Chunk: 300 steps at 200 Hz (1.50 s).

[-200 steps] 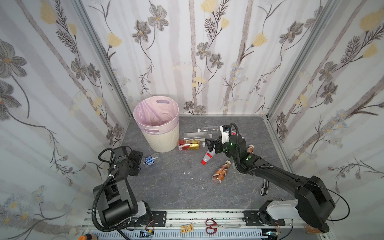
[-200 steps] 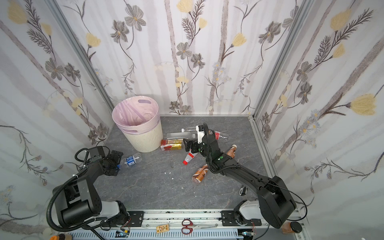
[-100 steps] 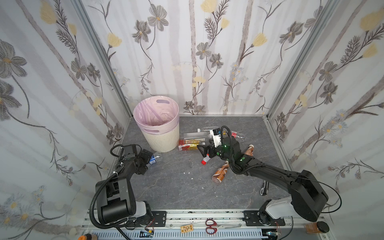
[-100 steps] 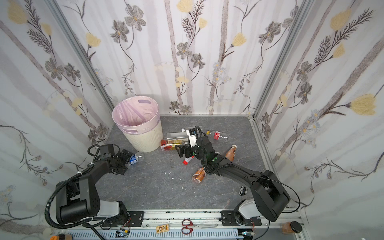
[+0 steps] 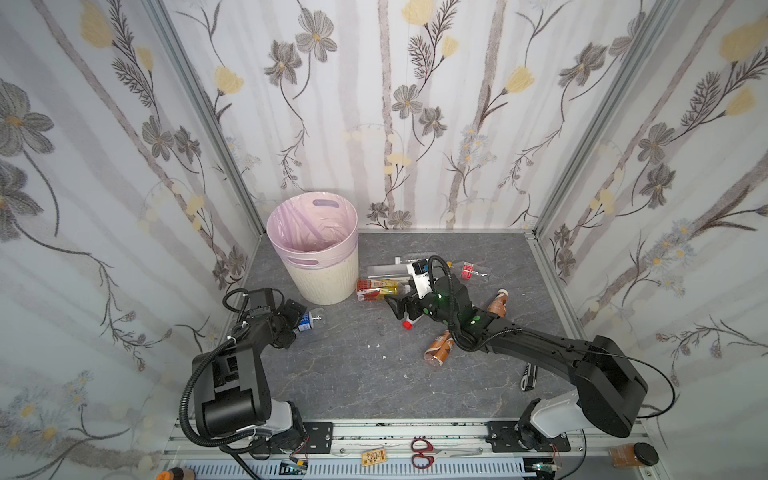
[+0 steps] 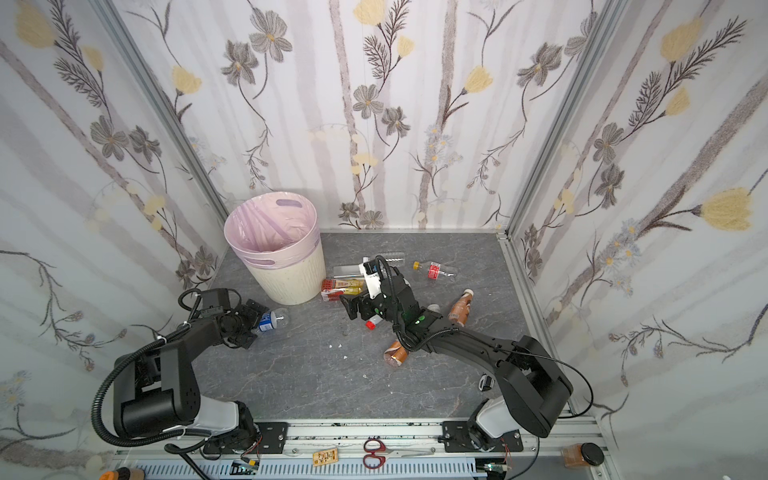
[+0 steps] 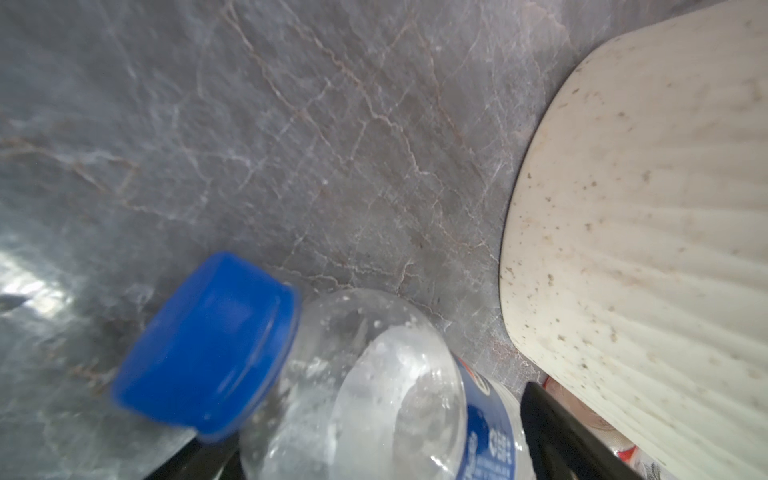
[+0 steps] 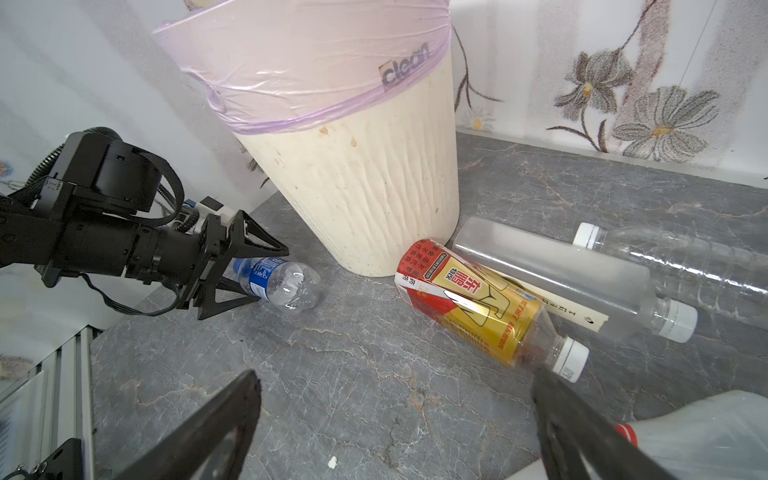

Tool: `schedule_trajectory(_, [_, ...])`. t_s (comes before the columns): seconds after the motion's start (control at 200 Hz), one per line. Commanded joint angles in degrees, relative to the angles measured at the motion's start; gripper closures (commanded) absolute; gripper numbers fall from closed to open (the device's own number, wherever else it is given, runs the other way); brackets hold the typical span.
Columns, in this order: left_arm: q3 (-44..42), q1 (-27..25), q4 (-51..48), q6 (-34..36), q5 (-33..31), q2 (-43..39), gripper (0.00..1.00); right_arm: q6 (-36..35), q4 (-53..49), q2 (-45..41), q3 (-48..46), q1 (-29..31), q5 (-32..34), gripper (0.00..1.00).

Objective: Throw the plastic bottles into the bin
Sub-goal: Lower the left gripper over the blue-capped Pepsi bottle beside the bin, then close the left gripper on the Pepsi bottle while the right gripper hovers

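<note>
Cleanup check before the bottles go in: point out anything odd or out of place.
Two non-bottles: a small black tool, perhaps a utility knife, lies near the right edge of the table, and red-handled scissors lie on the front rail. The bin is speckled with dirt outside.

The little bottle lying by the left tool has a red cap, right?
Not quite. The cap is blue, not red, and the left wrist view shows it close up. The rest is right: the little bottle does lie by the left tool.
</note>
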Motion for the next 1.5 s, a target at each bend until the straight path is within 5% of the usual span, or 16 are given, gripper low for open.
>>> schedule_trajectory(0.0, [0.86, -0.1, -0.7, 0.67, -1.48, 1.45, 0.06, -0.35, 2.01, -0.74, -0.49, -0.38, 2.21, 0.0])
schedule_trajectory(1.074, [-1.43, -0.11, -1.14, 2.7, -3.71, 8.16, 0.4, 2.99, 6.41, -12.03, -6.58, -4.88, 7.2, 0.0])
schedule_trajectory(1.494, [-4.11, -0.15, -1.14, 0.02, -1.84, -3.05, 0.49, 3.6, 7.29, -12.79, -9.04, -5.41, 7.61, 0.0])
